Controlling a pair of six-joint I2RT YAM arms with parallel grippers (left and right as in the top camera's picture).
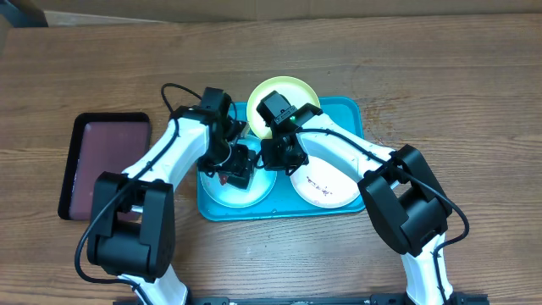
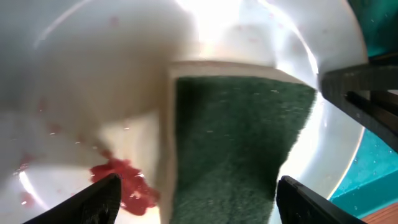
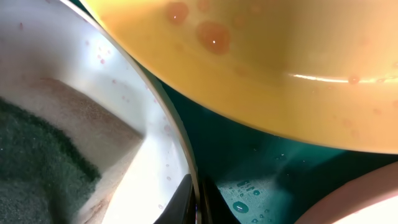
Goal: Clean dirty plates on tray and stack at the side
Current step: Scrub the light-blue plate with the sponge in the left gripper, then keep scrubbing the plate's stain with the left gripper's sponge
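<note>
The turquoise tray [image 1: 351,110] holds three plates: yellow-green [image 1: 292,89] at the back, pale mint-blue [image 1: 246,195] front left, white [image 1: 326,182] front right with dark specks. My left gripper [image 1: 237,163] hovers over the mint-blue plate [image 2: 93,74], jaws [image 2: 199,180] open on either side of a green-faced sponge [image 2: 236,143] that lies on it beside a red smear [image 2: 124,186]. My right gripper [image 1: 279,152] is shut on that plate's rim [image 3: 198,186]. The right wrist view also shows the sponge [image 3: 37,155] and the yellow-green plate [image 3: 261,62] with droplets.
A black tray with a maroon inside [image 1: 106,161] lies left of the turquoise tray. Bare wooden table [image 1: 474,102] lies on all sides. The tray floor [image 3: 261,162] is wet. My right gripper's fingers [image 2: 360,93] show at the plate's edge in the left wrist view.
</note>
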